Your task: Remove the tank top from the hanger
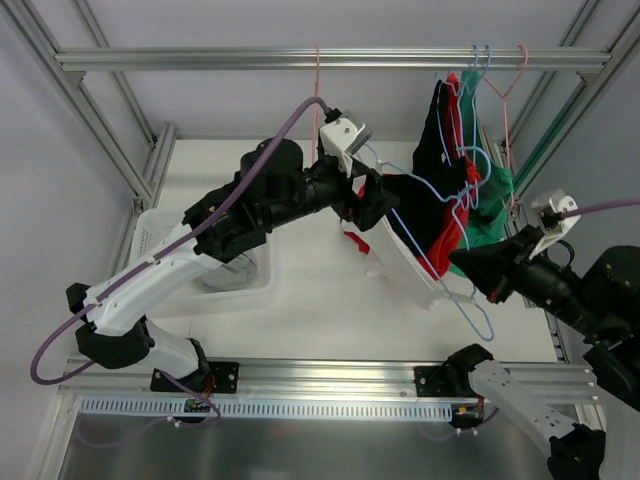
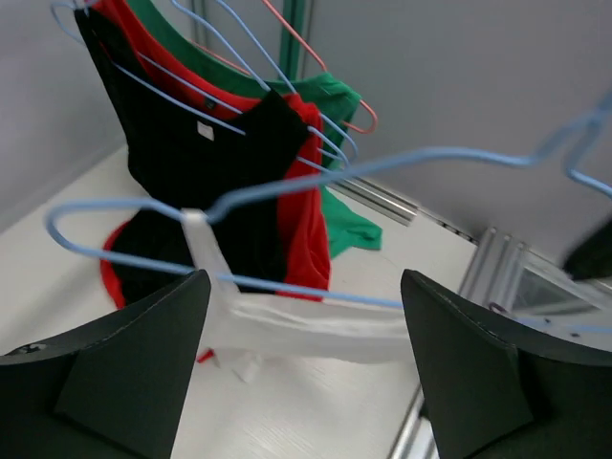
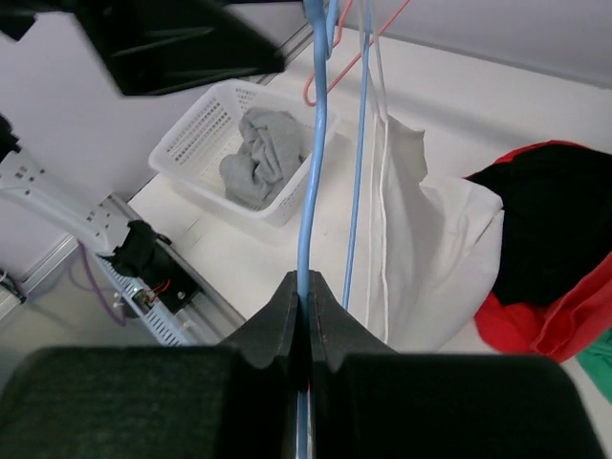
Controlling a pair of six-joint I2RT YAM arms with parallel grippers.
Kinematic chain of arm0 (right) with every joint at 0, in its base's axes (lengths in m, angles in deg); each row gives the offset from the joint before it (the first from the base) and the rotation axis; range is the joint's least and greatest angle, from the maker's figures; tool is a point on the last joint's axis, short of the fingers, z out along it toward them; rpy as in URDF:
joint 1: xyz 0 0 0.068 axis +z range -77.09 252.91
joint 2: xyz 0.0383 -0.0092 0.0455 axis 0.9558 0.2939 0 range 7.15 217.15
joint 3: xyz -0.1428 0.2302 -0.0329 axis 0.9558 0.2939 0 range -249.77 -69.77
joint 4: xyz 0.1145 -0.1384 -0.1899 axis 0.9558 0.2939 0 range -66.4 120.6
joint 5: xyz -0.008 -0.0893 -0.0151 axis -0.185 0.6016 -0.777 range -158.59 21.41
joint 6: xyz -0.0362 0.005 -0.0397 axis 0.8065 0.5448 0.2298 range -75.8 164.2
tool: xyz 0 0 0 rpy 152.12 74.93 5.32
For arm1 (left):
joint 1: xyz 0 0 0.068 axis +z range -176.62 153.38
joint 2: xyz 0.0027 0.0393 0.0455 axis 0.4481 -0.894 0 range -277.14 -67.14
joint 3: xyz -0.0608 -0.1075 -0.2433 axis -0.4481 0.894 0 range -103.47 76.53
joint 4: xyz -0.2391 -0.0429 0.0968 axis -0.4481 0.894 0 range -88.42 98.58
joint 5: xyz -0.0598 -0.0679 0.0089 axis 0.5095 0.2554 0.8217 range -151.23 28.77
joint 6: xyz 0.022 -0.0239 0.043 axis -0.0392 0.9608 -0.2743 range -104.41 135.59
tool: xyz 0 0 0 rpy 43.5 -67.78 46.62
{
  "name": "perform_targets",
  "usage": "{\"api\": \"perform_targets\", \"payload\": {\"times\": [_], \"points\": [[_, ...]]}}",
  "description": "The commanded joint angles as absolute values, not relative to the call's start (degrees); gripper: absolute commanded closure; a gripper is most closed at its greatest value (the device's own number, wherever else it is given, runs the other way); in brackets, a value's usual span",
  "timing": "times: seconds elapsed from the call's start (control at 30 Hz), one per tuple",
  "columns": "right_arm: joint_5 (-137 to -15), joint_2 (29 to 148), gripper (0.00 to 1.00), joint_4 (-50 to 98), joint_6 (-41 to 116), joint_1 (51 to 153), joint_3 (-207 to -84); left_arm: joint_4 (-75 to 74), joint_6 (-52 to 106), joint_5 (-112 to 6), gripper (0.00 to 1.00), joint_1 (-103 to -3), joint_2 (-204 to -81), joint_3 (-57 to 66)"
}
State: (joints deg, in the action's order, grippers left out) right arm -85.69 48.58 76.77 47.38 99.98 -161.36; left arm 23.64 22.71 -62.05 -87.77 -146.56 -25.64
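Observation:
A white tank top (image 1: 405, 258) hangs on a blue wire hanger (image 1: 480, 320) held out over the table. My right gripper (image 1: 478, 272) is shut on the hanger; the right wrist view shows the jaws (image 3: 308, 287) clamped on the blue wire (image 3: 316, 143), with the tank top (image 3: 430, 258) beyond. My left gripper (image 1: 368, 208) is open at the tank top's upper left end. In the left wrist view the fingers (image 2: 124, 373) stand wide apart, with the white fabric (image 2: 316, 325) and the blue wire (image 2: 287, 285) between them, not gripped.
Black, red and green garments (image 1: 455, 170) hang on more hangers from the top rail (image 1: 300, 58). An empty pink hanger (image 1: 318, 90) hangs on the rail. A white basket (image 1: 165, 235) with a grey garment (image 3: 263, 158) stands at the left.

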Motion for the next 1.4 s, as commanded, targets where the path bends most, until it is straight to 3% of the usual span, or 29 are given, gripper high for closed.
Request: {"api": "perform_targets", "payload": {"times": [0.0,0.07,0.27,0.37,0.5,0.57,0.6,0.67,0.73,0.83,1.0,1.03,1.07,1.1,1.17,1.37], "points": [[-90.3,45.1,1.00,80.8,45.2,99.9,-162.8,20.5,17.5,-66.9,0.19,-88.1,-150.8,-31.6],[-89.4,44.1,1.00,82.9,45.3,99.9,-164.2,20.5,17.4,-68.1,0.33,-88.1,-151.8,-31.9],[-89.7,43.8,1.00,85.0,45.6,99.9,-167.7,20.1,16.7,-69.9,0.44,-88.1,-151.6,-30.2],[-90.6,43.8,1.00,84.9,45.6,99.9,-168.4,19.7,16.5,-69.9,0.62,-88.1,-151.3,-29.5],[-90.5,43.8,1.00,84.8,45.7,99.9,-168.6,19.2,16.1,-67.7,0.65,-88.1,-150.7,-28.3],[-90.8,43.9,1.00,84.9,45.7,99.9,-168.8,18.9,16.1,-67.4,0.82,-88.1,-151.0,-28.1],[-90.3,43.9,1.00,84.8,45.8,99.9,-168.9,18.9,16.2,-67.5,0.84,-88.1,-151.0,-27.9],[-89.6,44.0,1.00,84.8,46.0,99.9,-168.7,18.7,16.5,-67.0,0.77,-88.1,-150.6,-27.1],[-89.6,44.2,1.00,84.8,46.2,99.9,-168.6,18.6,16.5,-66.2,0.55,-88.1,-150.2,-26.6],[-89.8,44.3,1.00,84.9,46.4,99.9,-168.6,18.2,16.6,-65.4,0.54,-88.1,-149.4,-25.6],[-89.2,44.3,1.00,84.8,46.7,99.9,-168.4,17.9,16.6,-64.9,0.75,-88.1,-149.1,-24.8],[-89.1,44.3,1.00,84.8,46.7,99.8,-168.4,17.8,16.6,-64.9,0.75,-88.1,-148.9,-24.7],[-88.5,44.3,1.00,84.9,46.9,99.9,-168.3,17.8,16.6,-64.7,0.75,-88.1,-148.7,-24.4],[-88.2,44.3,1.00,84.9,47.1,99.9,-168.0,17.8,16.6,-64.0,0.64,-88.1,-148.4,-24.1],[-88.0,44.6,1.00,84.9,47.4,99.8,-167.9,17.7,16.8,-63.3,0.55,-88.1,-148.0,-23.4],[-86.9,45.0,1.00,84.7,47.3,99.8,-167.7,17.6,17.0,-61.8,0.53,-88.1,-147.0,-22.3]]}}
